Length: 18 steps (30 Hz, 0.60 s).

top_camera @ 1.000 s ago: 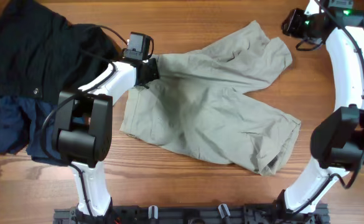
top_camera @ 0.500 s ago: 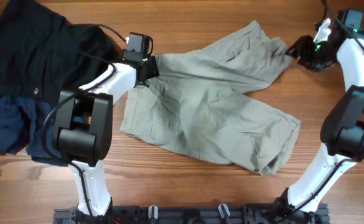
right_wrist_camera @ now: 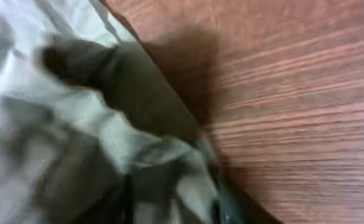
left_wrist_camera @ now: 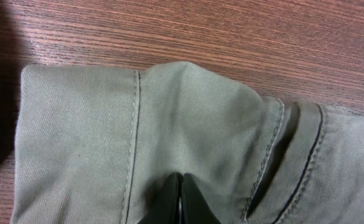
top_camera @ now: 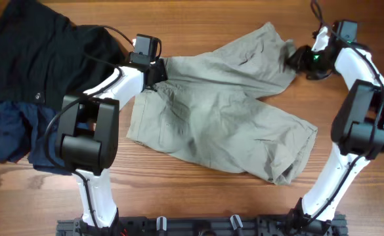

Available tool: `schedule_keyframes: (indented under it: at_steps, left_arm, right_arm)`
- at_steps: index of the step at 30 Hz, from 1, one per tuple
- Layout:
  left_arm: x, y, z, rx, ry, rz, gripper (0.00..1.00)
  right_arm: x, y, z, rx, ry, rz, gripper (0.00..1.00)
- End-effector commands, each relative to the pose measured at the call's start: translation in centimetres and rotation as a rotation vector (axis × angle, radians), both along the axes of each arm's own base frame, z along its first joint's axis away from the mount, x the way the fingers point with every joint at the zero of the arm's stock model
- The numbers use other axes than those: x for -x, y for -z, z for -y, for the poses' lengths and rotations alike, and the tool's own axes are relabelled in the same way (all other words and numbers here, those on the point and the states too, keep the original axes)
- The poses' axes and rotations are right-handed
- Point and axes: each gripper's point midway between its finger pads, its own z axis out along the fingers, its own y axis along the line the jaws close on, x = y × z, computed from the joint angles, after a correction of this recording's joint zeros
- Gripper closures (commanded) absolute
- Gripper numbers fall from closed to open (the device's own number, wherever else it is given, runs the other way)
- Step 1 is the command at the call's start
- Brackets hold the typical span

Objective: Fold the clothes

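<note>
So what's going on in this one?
Two robot arms are working on a wrinkled pale khaki cotton garment spread on the wooden table. The left gripper is shut on its edge nearest the clothes pile. The right gripper is at the opposite leg's edge with fabric between its jaws; whether it grips is unclear. A black garment and a navy blue garment lie piled aside.

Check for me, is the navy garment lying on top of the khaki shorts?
No, the navy garment lies far left below the black garment, apart from the khaki shorts in the middle.
</note>
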Motion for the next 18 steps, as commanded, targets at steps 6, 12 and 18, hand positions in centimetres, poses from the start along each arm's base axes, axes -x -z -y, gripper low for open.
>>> schedule_keyframes:
  at_steps: [6,12,18]
  left_arm:
    - [1.0,2.3,-1.3,-0.034,-0.032,-0.052,0.96]
    - [1.0,2.3,-1.3,-0.038,-0.034,-0.054,0.96]
    - [1.0,2.3,-1.3,-0.038,-0.034,-0.055,0.96]
  right_arm:
    - [3.0,2.4,2.5,0.11,0.07,-0.153,0.96]
    - [7.6,3.0,6.9,0.035,0.279,-0.325,0.96]
    - [11.7,3.3,10.7,0.136,0.405,-0.468,0.96]
